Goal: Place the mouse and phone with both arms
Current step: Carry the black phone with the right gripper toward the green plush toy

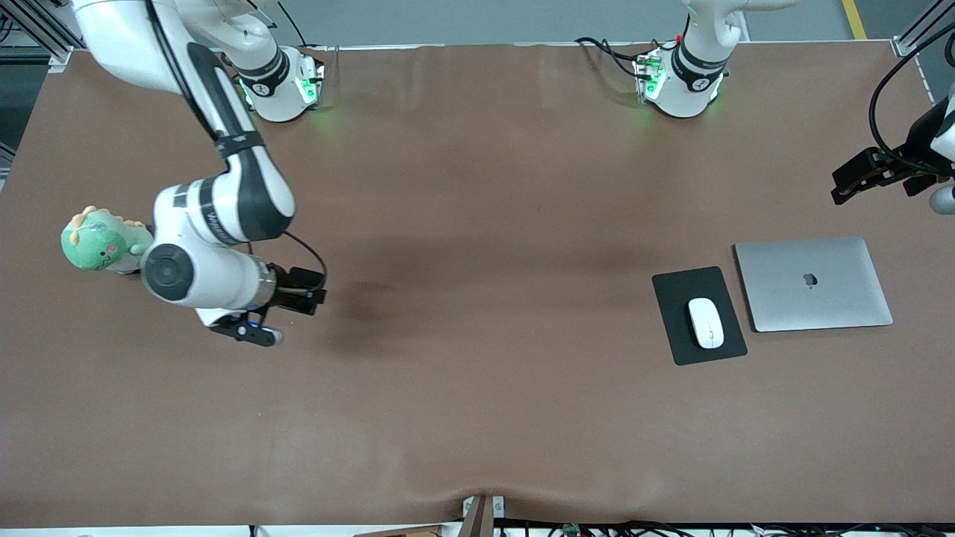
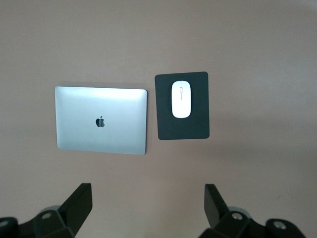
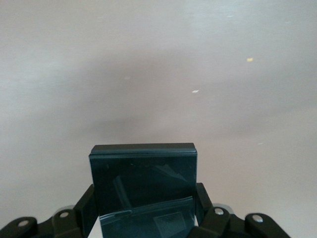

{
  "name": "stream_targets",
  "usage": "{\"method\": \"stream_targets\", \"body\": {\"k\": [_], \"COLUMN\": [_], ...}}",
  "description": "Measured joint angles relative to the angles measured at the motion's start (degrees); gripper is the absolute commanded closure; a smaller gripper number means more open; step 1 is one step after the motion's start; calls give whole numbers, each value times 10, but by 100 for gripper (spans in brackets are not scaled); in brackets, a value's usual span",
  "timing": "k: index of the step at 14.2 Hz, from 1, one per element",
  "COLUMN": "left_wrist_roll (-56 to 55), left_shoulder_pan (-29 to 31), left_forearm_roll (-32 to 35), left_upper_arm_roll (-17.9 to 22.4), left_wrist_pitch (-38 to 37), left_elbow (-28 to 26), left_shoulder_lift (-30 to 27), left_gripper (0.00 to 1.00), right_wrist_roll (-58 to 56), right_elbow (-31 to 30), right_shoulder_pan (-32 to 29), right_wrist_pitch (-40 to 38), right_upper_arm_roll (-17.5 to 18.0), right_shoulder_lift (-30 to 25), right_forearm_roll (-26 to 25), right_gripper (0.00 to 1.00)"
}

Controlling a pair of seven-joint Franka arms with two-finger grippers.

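While the right gripper point(image 3: 143, 208) clamps the phone point(image 3: 143, 186), the mouse point(image 2: 181, 99) lies on its pad point(image 2: 183, 130).

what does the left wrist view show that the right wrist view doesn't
Of the two wrist views, only the left one shows the white mouse lying on the black mouse pad, the closed silver laptop beside the pad, and the open left gripper over bare table. Only the right wrist view shows the black phone clamped in the right gripper. Both show the brown table.
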Motion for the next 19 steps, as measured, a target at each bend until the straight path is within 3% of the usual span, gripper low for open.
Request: {"method": "stream_targets", "body": {"k": [8,13,19], "left_wrist_roll": [0,0,0], "left_shoulder_pan": [0,0,0], "left_forearm_roll": [-6,-26,-28], "left_upper_arm_roll": [-2,-1,0], "left_wrist_pitch": [4,1,-6], "left_elbow": [-2,-2,-2], "left_shoulder_lift": [-1,-1,-1], "left_gripper": [0,0,0], "right_wrist_roll": [-125,-216,-300], "right_elbow": [-120,-164,-251], "right_shoulder_pan": [-92,-153,-212], "right_wrist_pitch": [63,79,179], "right_upper_arm_roll": [-1,-2,-3], "right_shoulder_lift": [-51,-68,-73], "right_forearm_roll": [-1,-12,-49], "right_gripper": [100,100,100]}}
